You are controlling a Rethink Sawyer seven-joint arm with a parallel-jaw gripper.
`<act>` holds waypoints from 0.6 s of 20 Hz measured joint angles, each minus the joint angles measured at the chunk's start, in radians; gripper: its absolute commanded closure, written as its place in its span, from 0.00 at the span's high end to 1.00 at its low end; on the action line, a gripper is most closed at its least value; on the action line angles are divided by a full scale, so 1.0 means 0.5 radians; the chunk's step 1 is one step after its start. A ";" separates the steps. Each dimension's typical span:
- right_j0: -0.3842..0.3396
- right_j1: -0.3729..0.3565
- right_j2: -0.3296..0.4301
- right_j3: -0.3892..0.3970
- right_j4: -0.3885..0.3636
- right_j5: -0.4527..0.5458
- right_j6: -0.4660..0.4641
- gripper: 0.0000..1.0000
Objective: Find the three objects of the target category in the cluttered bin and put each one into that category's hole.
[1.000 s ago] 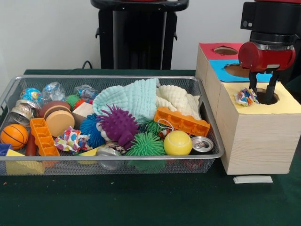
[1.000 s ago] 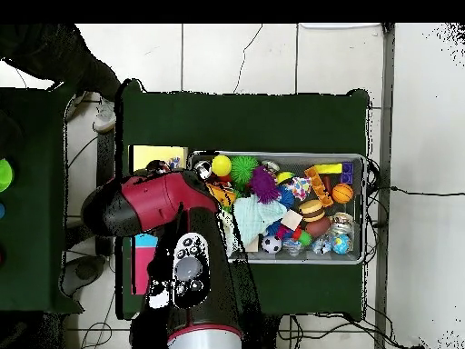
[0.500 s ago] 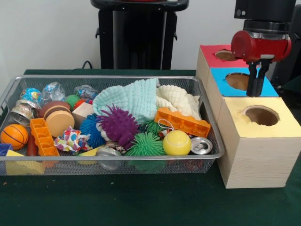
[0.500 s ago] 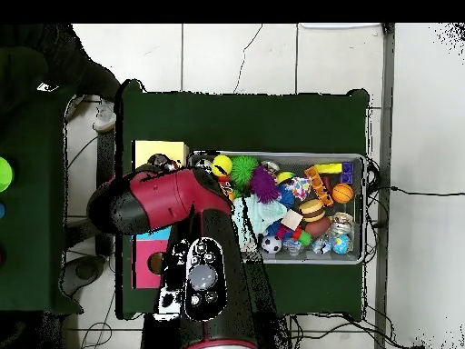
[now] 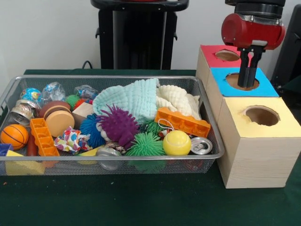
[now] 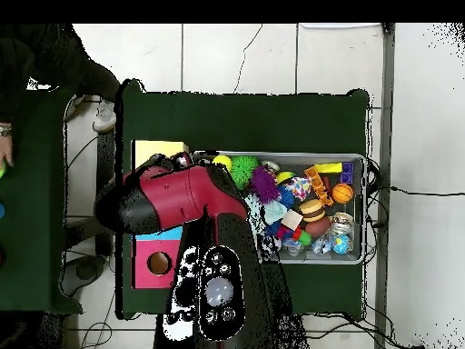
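The wire mesh bin [image 5: 108,77] lies on the green table, full of toys; the overhead view shows it too [image 6: 363,209]. One white printed fabric piece [image 5: 70,140] lies at the bin's front left next to an orange block, and shows in the overhead view [image 6: 300,188]. No other printed piece shows. The yellow-topped box's hole [image 5: 261,115] is lit, and I can see its light-brown inner wall. My gripper [image 5: 247,84] hangs shut and empty over the blue-topped box's hole, behind the yellow box. In the overhead view the arm hides it.
A mint-green towel [image 5: 134,96] and a cream towel [image 5: 178,99] fill the bin's back middle. A purple spiky ball [image 5: 117,125], an orange brick [image 5: 181,121], a yellow ball [image 5: 177,142] and a can [image 5: 202,144] lie nearby. Blue-topped [image 5: 268,88] and red-topped [image 5: 209,51] boxes stand behind the yellow one. A person's arm [image 6: 45,54] shows at the overhead's top left.
My gripper has risen from the yellow hole and moved back over the blue-topped box, its fingers closing. The printed piece beside the yellow hole is gone from view.
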State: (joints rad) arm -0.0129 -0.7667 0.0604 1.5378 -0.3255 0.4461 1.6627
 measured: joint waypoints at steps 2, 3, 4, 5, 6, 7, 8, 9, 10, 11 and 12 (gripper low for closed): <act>-0.001 -0.004 0.000 0.000 -0.007 0.000 0.000 0.00; -0.001 -0.006 0.001 0.000 -0.011 0.000 0.000 0.00; -0.001 -0.007 0.001 0.000 -0.013 0.000 0.000 0.00; -0.002 -0.007 0.001 0.000 -0.013 0.000 0.000 0.00; -0.009 -0.007 0.004 0.001 -0.014 0.000 0.000 0.00; -0.020 -0.006 0.011 0.001 -0.013 0.000 0.000 0.00; -0.038 -0.006 0.022 0.001 -0.014 0.000 0.000 0.00; -0.062 -0.005 0.035 0.001 -0.016 0.000 0.000 0.00; -0.098 -0.004 0.056 0.001 -0.023 0.000 0.000 0.00; -0.113 -0.003 0.064 0.001 -0.027 0.000 -0.001 0.00; -0.214 -0.001 0.127 0.001 -0.057 0.000 -0.012 0.00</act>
State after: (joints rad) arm -0.1197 -0.7674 0.1237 1.5381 -0.3542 0.4461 1.6567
